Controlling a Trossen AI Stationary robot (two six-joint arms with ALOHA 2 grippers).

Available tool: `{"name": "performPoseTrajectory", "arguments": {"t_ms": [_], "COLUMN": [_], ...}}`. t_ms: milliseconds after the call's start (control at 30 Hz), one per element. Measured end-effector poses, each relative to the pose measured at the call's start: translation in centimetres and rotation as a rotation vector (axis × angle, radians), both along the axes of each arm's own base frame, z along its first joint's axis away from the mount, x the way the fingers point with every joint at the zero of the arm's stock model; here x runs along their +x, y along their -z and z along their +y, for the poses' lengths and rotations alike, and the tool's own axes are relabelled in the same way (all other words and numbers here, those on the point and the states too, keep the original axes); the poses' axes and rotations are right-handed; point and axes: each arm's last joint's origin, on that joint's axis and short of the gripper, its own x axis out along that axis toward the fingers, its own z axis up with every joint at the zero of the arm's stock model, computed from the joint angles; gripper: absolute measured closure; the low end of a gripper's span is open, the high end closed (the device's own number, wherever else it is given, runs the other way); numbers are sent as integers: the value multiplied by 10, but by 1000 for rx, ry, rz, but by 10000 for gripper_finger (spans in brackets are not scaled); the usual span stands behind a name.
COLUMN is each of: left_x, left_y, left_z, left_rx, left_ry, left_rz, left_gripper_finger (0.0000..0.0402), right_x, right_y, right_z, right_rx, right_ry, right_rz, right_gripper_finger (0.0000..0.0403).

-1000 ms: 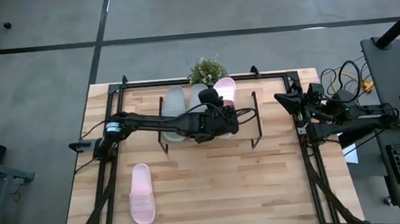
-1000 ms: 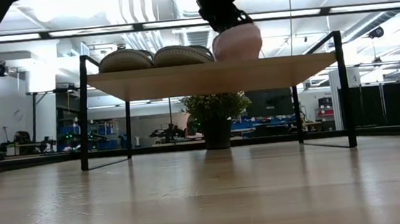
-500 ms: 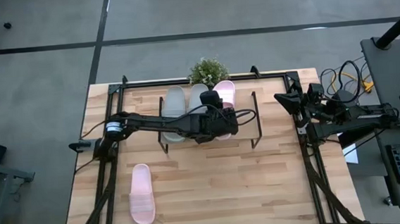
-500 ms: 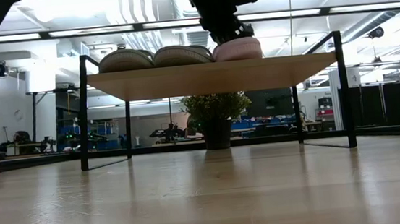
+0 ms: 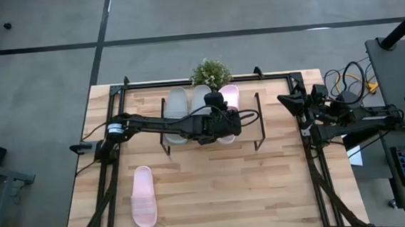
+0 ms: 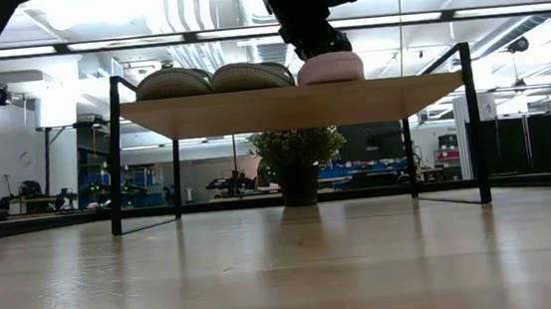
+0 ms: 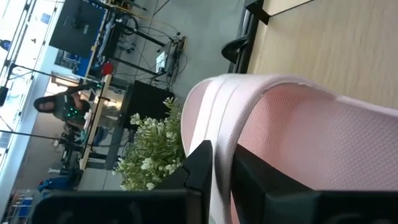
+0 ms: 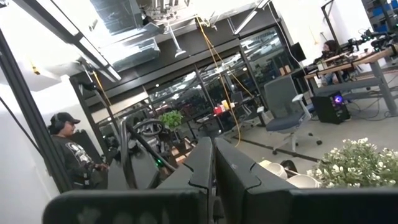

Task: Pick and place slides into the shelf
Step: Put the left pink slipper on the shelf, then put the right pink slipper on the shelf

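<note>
The shelf [image 6: 400, 86] stands at the table's far middle. Two grey-green slides [image 5: 187, 104] lie side by side on its plank, also seen in the low view as grey-green slides [image 6: 211, 79]. A pale pink slide [image 6: 329, 68] rests flat on the plank just right of them. My left gripper [image 5: 223, 119] reaches over the shelf from the left and is shut on this pink slide [image 5: 228, 96]. The second pink slide [image 5: 143, 196] lies on the table near the left front. My right gripper [image 8: 211, 152] is shut and waits at the table's right edge. My left gripper [image 7: 221, 158] pinches the pink slide's wide strap [image 7: 273, 118] at its edge [image 7: 219, 140], one finger [image 7: 200, 163] on each side. It comes from above, slanting down. The slide's sole rests flat on the shelf plank.
A potted plant [image 5: 210, 71] stands just behind the shelf at the table's far edge. The shelf's thin black legs [image 6: 474, 122] rise at its ends. Bare plank [image 5: 249, 121] lies right of the pink slide. The wooden tabletop [image 5: 222, 191] in front of the shelf is open.
My left gripper has moved down onto the shelf, keeping its hold. The pink slide, tilted with one end raised a second ago, has come down and now lies flat on the plank beside the grey-green pair.
</note>
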Motion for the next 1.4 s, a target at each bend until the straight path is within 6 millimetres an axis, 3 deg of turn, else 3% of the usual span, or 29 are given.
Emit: {"name": "performPoseTrajectory", "arguments": {"t_ms": [733, 1167, 1400], "left_x": [2, 1, -5], "left_y": [3, 1, -16], "left_z": [5, 4, -3], "left_rx": [-87, -105, -105], "left_ry": [80, 102, 119], "left_rz": [8, 3, -36], "left_gripper_finger": [356, 179, 144], "right_x": [1, 1, 1], "right_y": [3, 3, 3], "right_z": [0, 0, 0], "right_rx": [-2, -2, -2], "right_ry": [0, -1, -1], "right_rz": [30, 33, 33], "right_gripper_finger": [394, 394, 394]}}
